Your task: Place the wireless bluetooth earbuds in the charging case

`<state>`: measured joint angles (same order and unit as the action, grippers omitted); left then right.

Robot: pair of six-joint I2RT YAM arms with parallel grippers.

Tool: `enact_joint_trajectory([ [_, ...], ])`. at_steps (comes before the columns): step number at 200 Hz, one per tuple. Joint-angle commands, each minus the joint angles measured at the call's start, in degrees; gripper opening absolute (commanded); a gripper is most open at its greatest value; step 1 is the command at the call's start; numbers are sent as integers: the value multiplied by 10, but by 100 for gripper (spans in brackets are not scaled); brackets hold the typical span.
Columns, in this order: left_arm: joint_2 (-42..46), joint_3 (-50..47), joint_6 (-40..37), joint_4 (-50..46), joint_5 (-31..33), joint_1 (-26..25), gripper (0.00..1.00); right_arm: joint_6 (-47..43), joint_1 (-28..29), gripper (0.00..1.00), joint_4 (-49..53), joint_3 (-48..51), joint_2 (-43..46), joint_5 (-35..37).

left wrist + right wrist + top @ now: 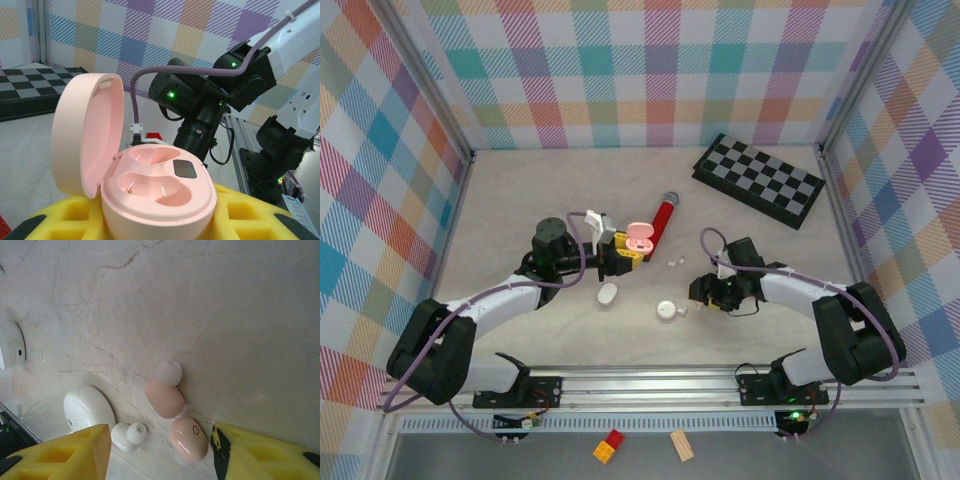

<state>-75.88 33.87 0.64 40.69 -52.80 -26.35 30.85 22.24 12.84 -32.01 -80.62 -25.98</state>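
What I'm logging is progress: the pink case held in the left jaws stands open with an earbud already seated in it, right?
No. The pink case in the left jaws stands open, but its two wells are empty, as the left wrist view shows.

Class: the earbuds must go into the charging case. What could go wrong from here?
1. Between the right gripper's open jaws, one pinkish plastic earbud lies close to a second pinkish earbud and a small white earbud; closing might pinch two or flick one away.
2. The left gripper holds the open pink charging case; a tilted bud may miss its moulded wells.
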Motion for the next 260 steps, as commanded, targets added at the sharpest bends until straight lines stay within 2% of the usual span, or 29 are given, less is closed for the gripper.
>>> enact_joint_trajectory([
  [1, 15, -3, -3, 23, -6, 6, 34, -3, 7, 57, -4, 7, 5, -17],
  [51, 15, -6, -2, 23, -6, 7, 34, 4, 9, 51, -20, 17, 32, -29],
  [190, 19, -2, 5, 27, -12, 7, 34, 10, 13, 48, -61, 12, -23, -47],
  [260, 20, -1, 4, 25, -13, 7, 34, 11, 17, 35, -64, 12, -39, -39],
])
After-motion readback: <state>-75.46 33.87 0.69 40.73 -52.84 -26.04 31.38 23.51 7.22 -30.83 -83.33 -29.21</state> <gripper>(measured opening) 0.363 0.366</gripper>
